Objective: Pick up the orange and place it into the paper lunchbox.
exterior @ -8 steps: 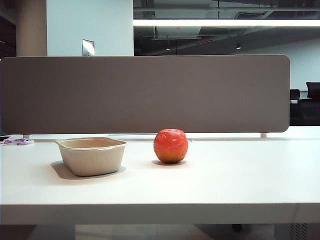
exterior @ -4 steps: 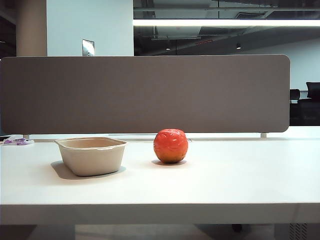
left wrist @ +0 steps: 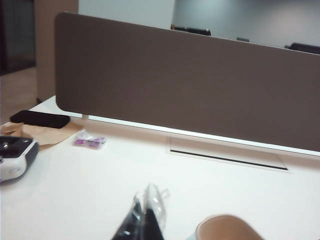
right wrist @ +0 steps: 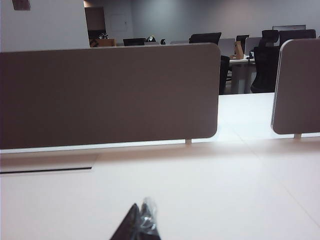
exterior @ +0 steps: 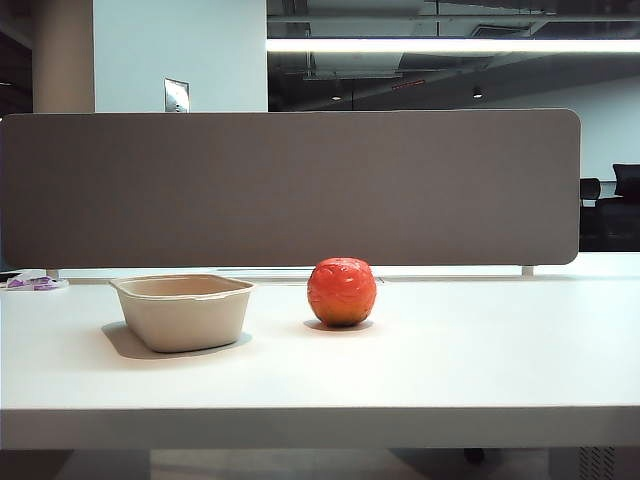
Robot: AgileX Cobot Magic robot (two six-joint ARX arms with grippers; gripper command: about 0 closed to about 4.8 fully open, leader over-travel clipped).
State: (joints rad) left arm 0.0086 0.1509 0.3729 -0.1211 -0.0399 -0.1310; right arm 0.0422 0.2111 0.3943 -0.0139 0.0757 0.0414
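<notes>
The orange [exterior: 342,292], red-orange and glossy, sits on the white table near the middle in the exterior view. To its left stands the beige paper lunchbox [exterior: 185,320], with nothing showing above its rim. Neither arm appears in the exterior view. In the left wrist view my left gripper [left wrist: 145,212] has its dark fingertips pressed together with nothing between them, and part of the lunchbox rim [left wrist: 225,222] lies just beside it. In the right wrist view my right gripper [right wrist: 141,215] is shut and empty over bare table. The orange is out of both wrist views.
A grey partition [exterior: 290,185] runs along the table's far side. A purple packet [left wrist: 90,142], a black flat object [left wrist: 40,119] and a white-and-black device [left wrist: 15,157] lie at the far left. A cable slot [left wrist: 227,157] sits by the partition.
</notes>
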